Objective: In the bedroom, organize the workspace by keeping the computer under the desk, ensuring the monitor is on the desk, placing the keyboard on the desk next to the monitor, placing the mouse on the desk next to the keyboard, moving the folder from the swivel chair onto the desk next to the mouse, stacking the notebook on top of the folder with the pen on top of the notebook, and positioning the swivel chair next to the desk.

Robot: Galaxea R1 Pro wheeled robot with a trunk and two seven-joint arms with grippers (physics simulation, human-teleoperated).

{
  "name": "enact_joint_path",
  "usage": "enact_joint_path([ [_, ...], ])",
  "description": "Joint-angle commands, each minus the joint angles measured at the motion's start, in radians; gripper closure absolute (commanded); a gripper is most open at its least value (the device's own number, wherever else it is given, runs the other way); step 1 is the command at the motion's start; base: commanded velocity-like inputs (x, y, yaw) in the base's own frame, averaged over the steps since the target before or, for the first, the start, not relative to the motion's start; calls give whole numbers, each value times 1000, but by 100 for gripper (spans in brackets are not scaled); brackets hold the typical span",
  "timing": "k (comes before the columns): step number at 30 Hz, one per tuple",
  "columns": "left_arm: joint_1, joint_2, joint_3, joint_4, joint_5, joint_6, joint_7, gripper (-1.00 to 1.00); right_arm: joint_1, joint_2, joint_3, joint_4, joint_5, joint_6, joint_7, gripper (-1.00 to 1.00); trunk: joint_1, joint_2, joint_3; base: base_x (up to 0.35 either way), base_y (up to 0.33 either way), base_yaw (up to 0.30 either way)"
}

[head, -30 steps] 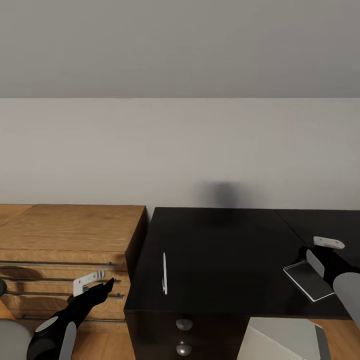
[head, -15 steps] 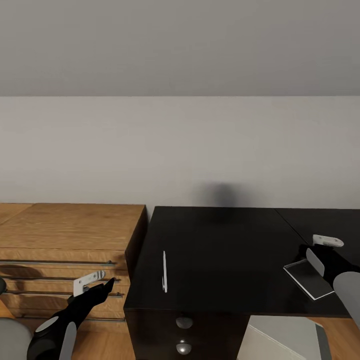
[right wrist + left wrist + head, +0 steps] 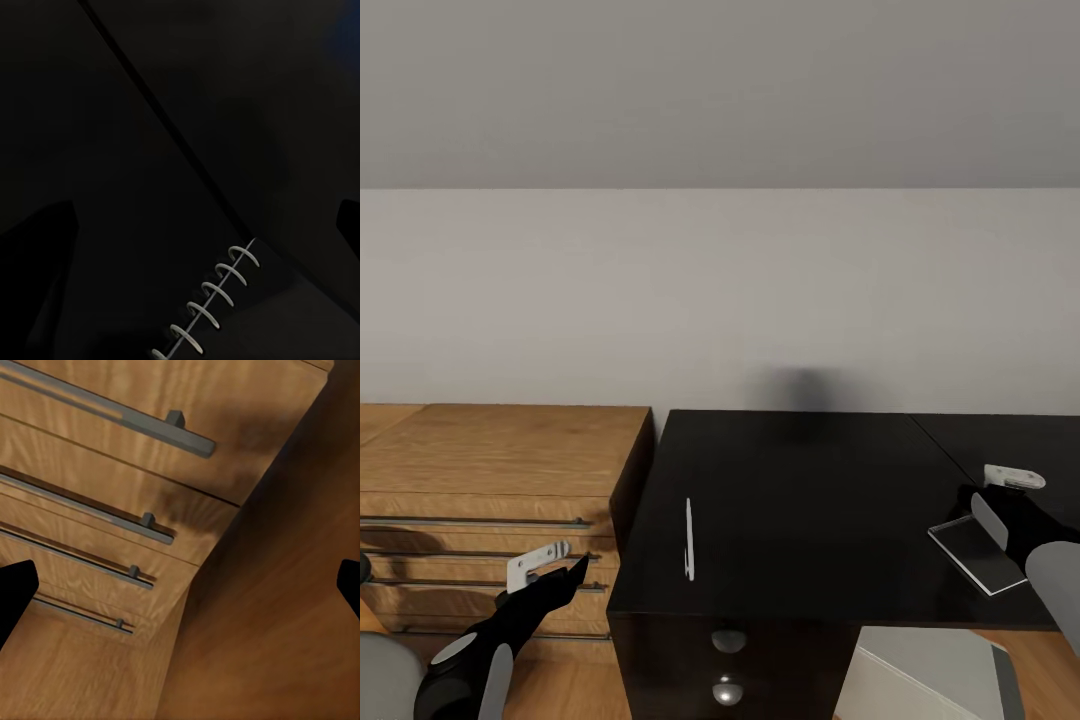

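While the robot faces the long glossy black desk (image 3: pixel 810 500) that fills the lower middle and right of the head view, the very thin pale pen (image 3: pixel 688 540) lies flat on its top near the front left edge, well apart from either arm. At the lower right of that frame the right gripper (image 3: pixel 1005 500) hovers just over a spiral-bound notebook with a dark, pale-edged cover (image 3: pixel 975 553) resting on the desk; the right wrist view shows the white wire binding (image 3: pixel 214 304) below, with dark fingertips (image 3: pixel 37 255) spread wide at each side and nothing between them, so this hand is released and empty. At the lower left the left gripper (image 3: pixel 550 565) hangs in front of the light wooden dresser with long bar handles (image 3: pixel 500 470); its wrist view shows the drawer fronts (image 3: pixel 112 510) with the fingertips at the frame's edges, spread and holding nothing. A plain light-grey box, likely the computer (image 3: pixel 925 680), sits low at the bottom right beneath the desk's front edge.

Judging from this, the notebook is the next target. The cover is thin and flat on a glossy surface, so a descent that lands short could push it sideways rather than grip it, or the fingers could scrape the desk. Its near corner sits close to the front edge, so a shove might tip it off.
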Motion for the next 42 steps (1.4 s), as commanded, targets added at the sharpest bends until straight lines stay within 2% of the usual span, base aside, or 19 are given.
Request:
enact_joint_path([
  [1, -1, -1, 3, -1, 5, 6, -4, -100, 1, -1, 8, 58, -19, 9, -3, -100, 0, 0, -1, 0, 0, 0],
  [13, -1, -1, 4, -1, 5, 6, -4, -100, 1, -1, 8, 58, -19, 9, -5, -100, 0, 0, -1, -1, 0, 0],
  [25, -1, -1, 1, -1, 5, 5, -6, -100, 1, -1, 8, 58, -19, 9, -5, -100, 0, 0, -1, -183, 0, 0],
  [42, -1, -2, -4, -1, 5, 5, -7, -100, 1, 1, 8, 58, -19, 9, -5, -100, 0, 0, -1, -22, 0, 0],
])
